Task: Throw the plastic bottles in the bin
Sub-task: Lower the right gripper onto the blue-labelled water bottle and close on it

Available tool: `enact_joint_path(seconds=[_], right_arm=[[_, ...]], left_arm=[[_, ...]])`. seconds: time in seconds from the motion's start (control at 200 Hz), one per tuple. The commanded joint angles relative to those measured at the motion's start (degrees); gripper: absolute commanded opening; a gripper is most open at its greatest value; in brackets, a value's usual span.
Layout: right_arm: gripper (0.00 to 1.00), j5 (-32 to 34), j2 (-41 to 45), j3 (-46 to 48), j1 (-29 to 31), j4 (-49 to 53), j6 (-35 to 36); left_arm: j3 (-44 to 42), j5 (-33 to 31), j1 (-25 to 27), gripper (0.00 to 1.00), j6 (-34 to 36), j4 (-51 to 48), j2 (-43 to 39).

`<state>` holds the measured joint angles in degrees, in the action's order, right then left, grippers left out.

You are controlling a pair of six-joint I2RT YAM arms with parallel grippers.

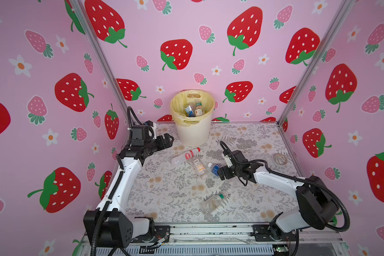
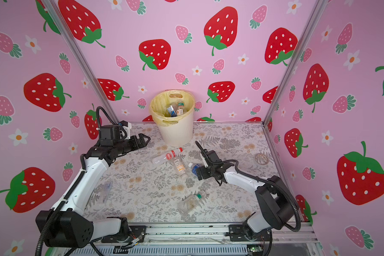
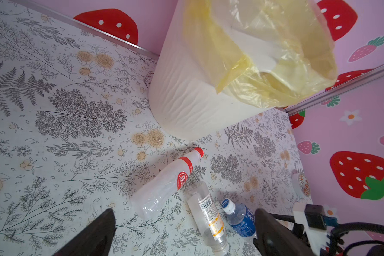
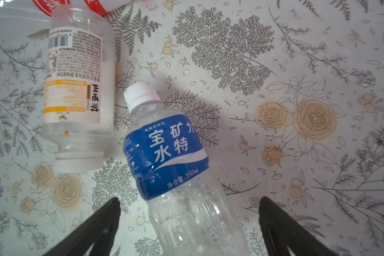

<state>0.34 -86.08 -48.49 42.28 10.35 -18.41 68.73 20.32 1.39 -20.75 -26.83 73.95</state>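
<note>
The table (image 1: 164, 188) has a cover with grey leaves and pale yellow flowers, and the white bin (image 1: 193, 133) stands on it at the back. In front of the bin three bottles lie on their sides, close together: a red-cap bottle (image 1: 185, 155), an orange-label bottle (image 1: 198, 166) and a blue-label bottle (image 1: 214, 168). A green-cap bottle (image 1: 213, 202) lies alone nearer the front, a roll of tape (image 1: 280, 159) lies flat by the right edge, and in a top view a see-through thing (image 2: 104, 191) lies by the left edge, too faint to tell what it is.
</note>
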Motion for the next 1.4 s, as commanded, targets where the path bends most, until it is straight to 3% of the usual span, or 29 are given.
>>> enact_joint_path(seconds=[0.0,0.26,0.89,0.981,1.141,1.396], right_arm=[[0.99,0.01,-1.18,-0.82,0.55,-0.32,1.10],[1.00,0.24,-2.91,-0.68,1.14,-1.47,0.67],[0.89,3.29,-7.25,-1.78,2.45,-1.55,1.54],[0.84,3.95,-7.65,-1.70,2.54,-1.73,1.54],[0.64,4.58,-7.61,-1.62,2.70,-1.80,1.36],[0.62,4.34,-5.44,-1.34,2.69,-2.24,0.42]], left_arm=[[-0.48,2.21,-0.33,0.99,-0.51,1.10,0.29],[-0.53,2.53,-0.47,0.99,-0.60,1.11,0.74],[-0.61,2.62,-0.85,0.99,-0.79,0.91,0.56],[-0.62,2.62,-0.81,0.99,-0.73,0.90,0.49],[-0.70,2.49,-0.87,0.99,-0.62,0.88,0.11],[-0.75,2.54,-0.87,0.99,-0.72,0.97,0.14]])
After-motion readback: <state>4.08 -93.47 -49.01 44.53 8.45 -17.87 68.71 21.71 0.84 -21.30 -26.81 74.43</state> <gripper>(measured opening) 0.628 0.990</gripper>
